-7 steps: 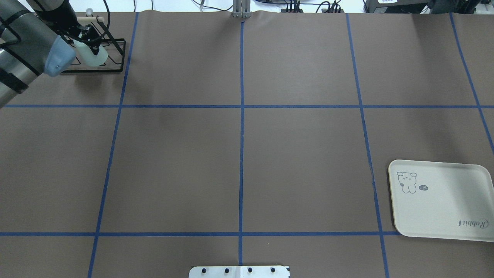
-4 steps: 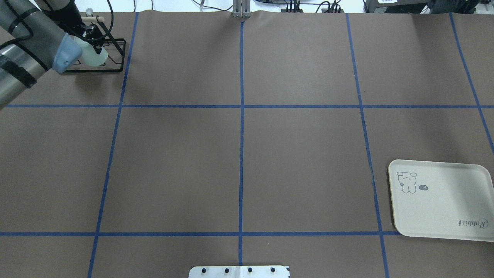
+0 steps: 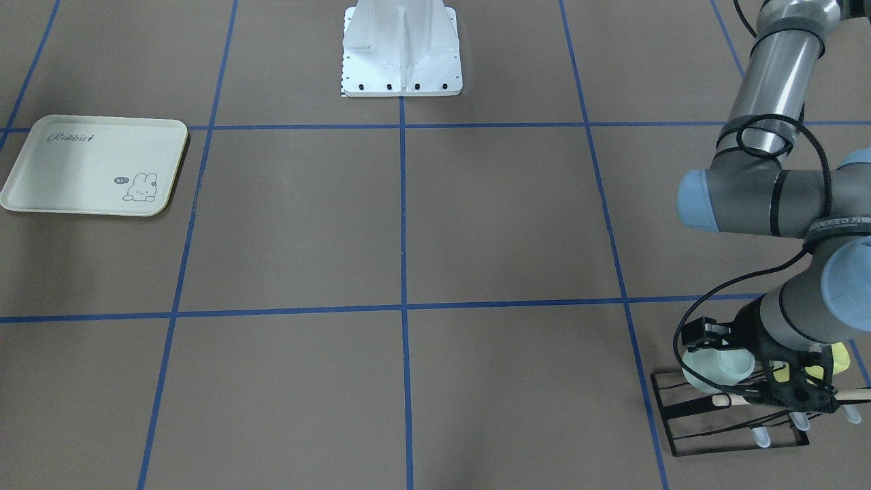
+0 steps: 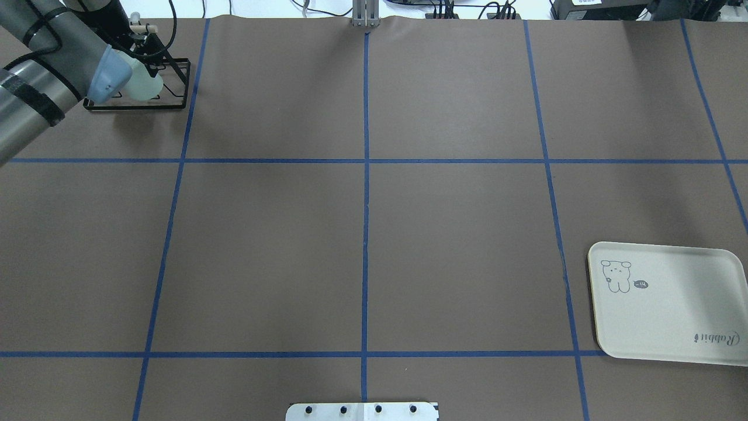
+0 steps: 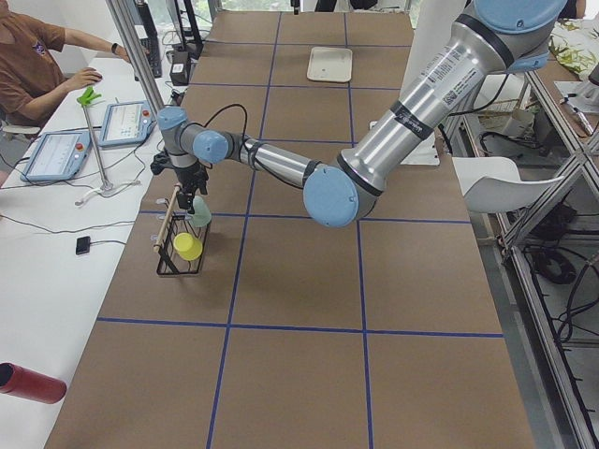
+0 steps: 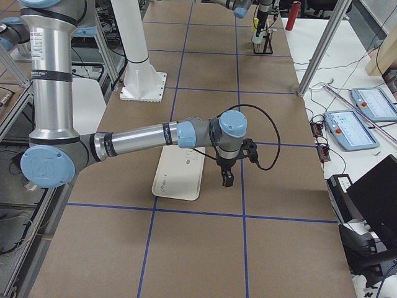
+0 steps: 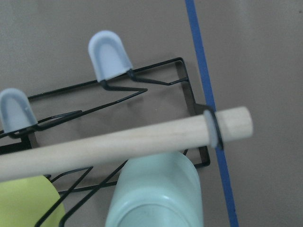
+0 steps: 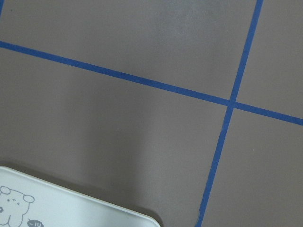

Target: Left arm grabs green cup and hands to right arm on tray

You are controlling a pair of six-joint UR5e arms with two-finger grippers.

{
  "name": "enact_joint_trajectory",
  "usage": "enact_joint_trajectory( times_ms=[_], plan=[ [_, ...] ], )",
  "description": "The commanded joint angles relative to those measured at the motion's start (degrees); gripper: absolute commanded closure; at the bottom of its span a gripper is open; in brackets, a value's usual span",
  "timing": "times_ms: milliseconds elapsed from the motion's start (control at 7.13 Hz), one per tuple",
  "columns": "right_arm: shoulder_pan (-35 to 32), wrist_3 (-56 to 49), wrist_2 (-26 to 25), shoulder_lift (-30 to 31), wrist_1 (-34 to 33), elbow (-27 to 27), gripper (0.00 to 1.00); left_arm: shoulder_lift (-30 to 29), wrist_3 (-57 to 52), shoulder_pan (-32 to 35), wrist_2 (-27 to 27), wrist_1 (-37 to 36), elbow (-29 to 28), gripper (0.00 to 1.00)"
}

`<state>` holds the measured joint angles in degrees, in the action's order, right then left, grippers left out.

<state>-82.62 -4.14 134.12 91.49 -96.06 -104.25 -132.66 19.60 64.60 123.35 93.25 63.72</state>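
Position: the green cup point(image 7: 156, 194) sits in the wire rack point(image 7: 187, 90) at the table's point(image 4: 456, 245) far left corner, just under the wooden dowel point(image 7: 118, 144), with the yellow-green cup point(image 7: 23, 203) just beside it. The tray point(image 4: 672, 304) lies at the near right corner, well apart from the rack. The left gripper point(image 3: 796, 395) is held over the rack, close to both cups. The right gripper point(image 6: 227, 180) hangs above the table just beside the tray.

Gripper state: open for the left gripper; cannot be told for the right. No fingers appear in the wrist views. The left one is a dark tangle against the rack in the front view. The right one is seen only from the side.

Risks, as judged:
- The cup could catch on the dowel or wire if lifted straight, and the light rack could be dragged or tipped with it.
- The yellow-green cup could be taken or knocked by mistake, since the two lie so close together.
- The cup looks smooth and tapered, so a shallow pinch could slip during the long carry.
- The hand-over could be fumbled if the cup is released before the second grasp is firm.

Hidden or unclear:
- The cup is partly covered by the arm's blue cap in the overhead view.
- Its lower end is cut off in the left wrist view.
- Contact between the left gripper and the cup cannot be confirmed.
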Motion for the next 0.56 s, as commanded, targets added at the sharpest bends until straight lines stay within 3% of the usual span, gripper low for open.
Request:
enact_joint_trajectory(
  times_ms=[0,140,280,421],
  plan=[
    [0.0,-0.08,0.0,0.0,0.0,0.01,0.01,-0.15,0.0,0.0,-0.21,0.7,-0.62,0.04],
    [0.0,-0.08,0.0,0.0,0.0,-0.08,0.01,-0.06,0.0,0.0,-0.21,0.7,-0.62,0.08],
    [0.0,-0.08,0.0,0.0,0.0,-0.08,0.01,-0.06,0.09,0.0,-0.21,0.7,-0.62,0.26],
    [0.0,-0.08,0.0,0.0,0.0,-0.08,0.01,-0.06,0.09,0.0,-0.21,0.61,-0.44,0.62]
  ],
)
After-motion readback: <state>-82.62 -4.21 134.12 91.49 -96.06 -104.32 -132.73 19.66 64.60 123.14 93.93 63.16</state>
